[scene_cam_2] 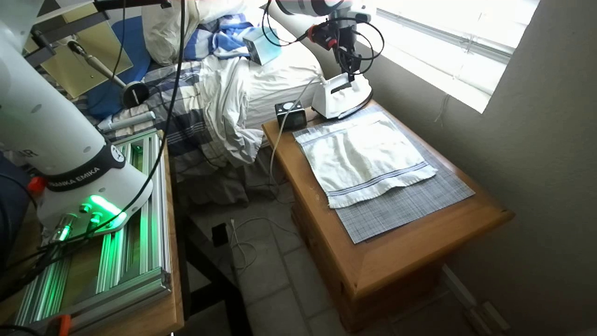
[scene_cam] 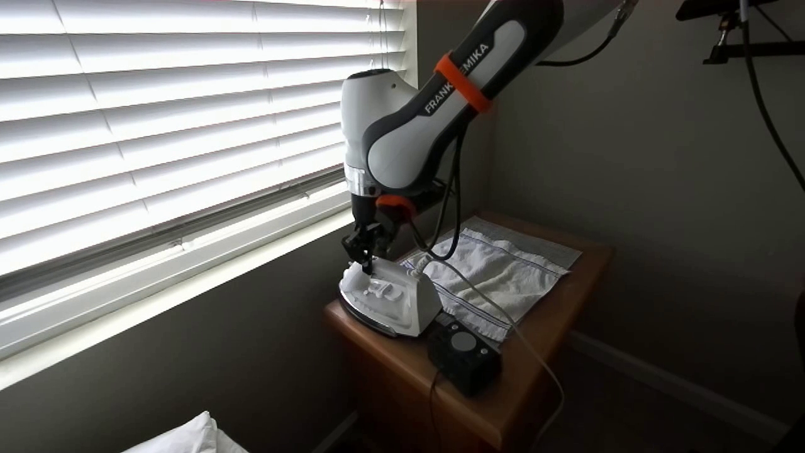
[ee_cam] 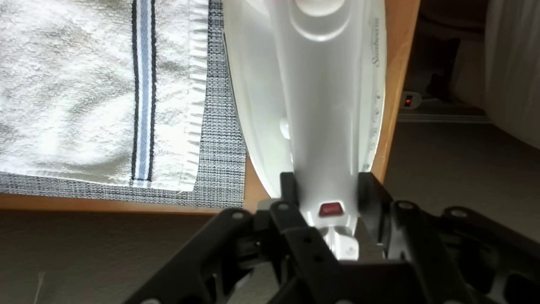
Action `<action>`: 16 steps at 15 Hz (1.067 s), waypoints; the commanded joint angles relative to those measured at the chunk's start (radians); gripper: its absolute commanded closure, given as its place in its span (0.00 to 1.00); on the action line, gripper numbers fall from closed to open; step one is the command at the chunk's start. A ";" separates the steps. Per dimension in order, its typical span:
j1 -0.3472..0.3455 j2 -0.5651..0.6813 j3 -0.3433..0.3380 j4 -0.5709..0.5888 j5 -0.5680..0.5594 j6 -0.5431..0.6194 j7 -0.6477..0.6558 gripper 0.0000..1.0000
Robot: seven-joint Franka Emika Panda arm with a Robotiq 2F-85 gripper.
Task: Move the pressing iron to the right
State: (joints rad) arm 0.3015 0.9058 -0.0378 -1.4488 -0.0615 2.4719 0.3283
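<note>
Pressing iron (scene_cam: 387,301) sits sole down at the corner of a wooden table (scene_cam_2: 410,242), my black gripper (ee_cam: 327,185) clamped on the front of its white handle (ee_cam: 322,126), with fingers (ee_cam: 289,185) pressed to either side (a small red patch (ee_cam: 331,209) shows between them). Just beside it, a white towel (scene_cam_2: 364,154) striped in blue lies over a grey mat (scene_cam_2: 406,207). A black box (scene_cam: 468,371) stands near the back end, and a pale cord (scene_cam: 563,397) hangs over the table's edge.
</note>
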 commanded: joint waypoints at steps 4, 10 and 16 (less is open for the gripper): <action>-0.007 0.029 0.012 0.044 -0.011 -0.036 -0.043 0.34; -0.013 0.027 0.019 0.041 -0.008 -0.049 -0.069 0.71; -0.022 0.017 0.023 0.035 -0.006 -0.069 -0.091 0.88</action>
State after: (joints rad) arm 0.2963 0.9112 -0.0297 -1.4436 -0.0614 2.4353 0.2585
